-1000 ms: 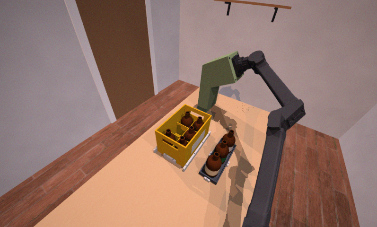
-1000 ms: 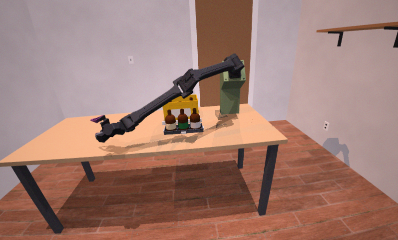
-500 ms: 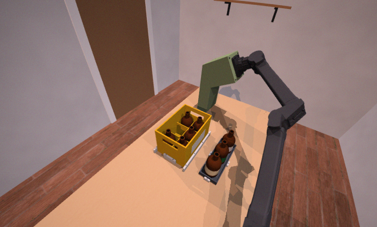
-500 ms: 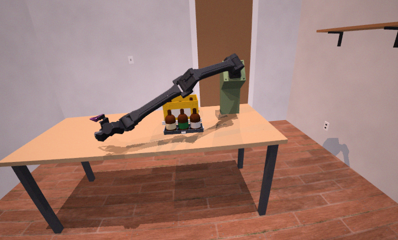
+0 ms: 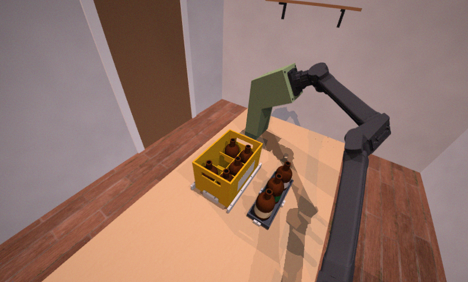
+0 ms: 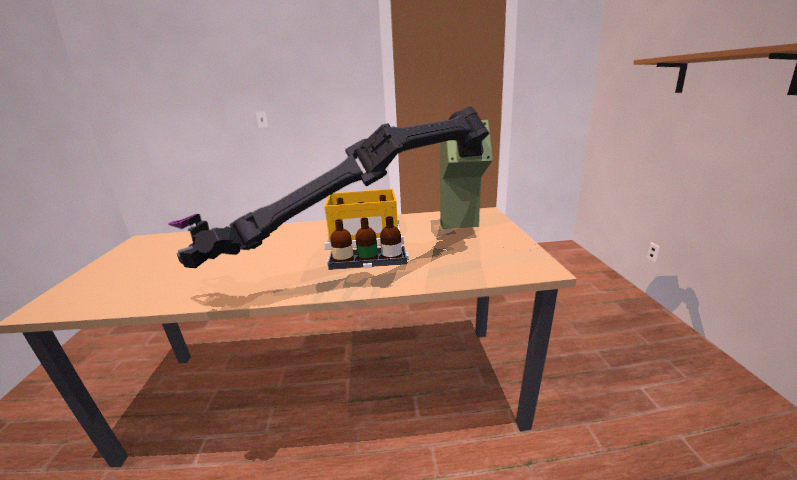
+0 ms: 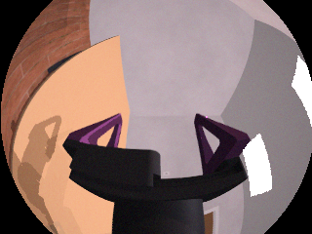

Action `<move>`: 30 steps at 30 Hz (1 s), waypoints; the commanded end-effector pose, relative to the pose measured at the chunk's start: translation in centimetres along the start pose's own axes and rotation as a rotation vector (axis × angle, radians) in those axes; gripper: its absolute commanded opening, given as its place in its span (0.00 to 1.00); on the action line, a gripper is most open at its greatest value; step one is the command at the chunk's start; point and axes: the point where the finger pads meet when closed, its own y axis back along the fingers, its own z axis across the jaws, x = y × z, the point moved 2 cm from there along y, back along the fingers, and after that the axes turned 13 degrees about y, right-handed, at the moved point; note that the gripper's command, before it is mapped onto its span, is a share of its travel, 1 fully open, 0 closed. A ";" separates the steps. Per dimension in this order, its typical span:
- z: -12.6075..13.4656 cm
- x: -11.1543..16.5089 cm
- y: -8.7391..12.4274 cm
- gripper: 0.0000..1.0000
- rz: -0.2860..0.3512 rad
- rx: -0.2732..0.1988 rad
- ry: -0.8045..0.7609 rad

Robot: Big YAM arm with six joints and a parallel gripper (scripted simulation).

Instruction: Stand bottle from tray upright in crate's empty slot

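Observation:
A yellow crate (image 5: pixel 227 167) stands on the table and holds several brown bottles. Its middle slot on the left side (image 5: pixel 219 157) looks empty. It also shows in the exterior view (image 6: pixel 360 205). Beside it a dark tray (image 5: pixel 269 205) holds three upright brown bottles (image 5: pixel 275 185). In the exterior view they stand in a row (image 6: pixel 364 239); the middle one has a green label. My gripper (image 6: pixel 183 234) hovers low over the table's left part, far from the tray and the crate. Its purple fingers stand wide open with nothing between them.
The arm hangs from a green pedestal (image 5: pixel 268 101) at the table's far end, behind the crate, and stretches past the tray. A wall shelf (image 6: pixel 729 56) hangs high on the right. The table edge lies close to the gripper.

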 end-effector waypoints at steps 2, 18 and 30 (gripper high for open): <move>-7.7 -0.4 0.0 1.00 -0.014 0.035 -0.078; -25.9 0.2 7.3 1.00 -0.083 0.003 -0.258; -39.6 5.9 22.4 1.00 -0.165 -0.049 -0.457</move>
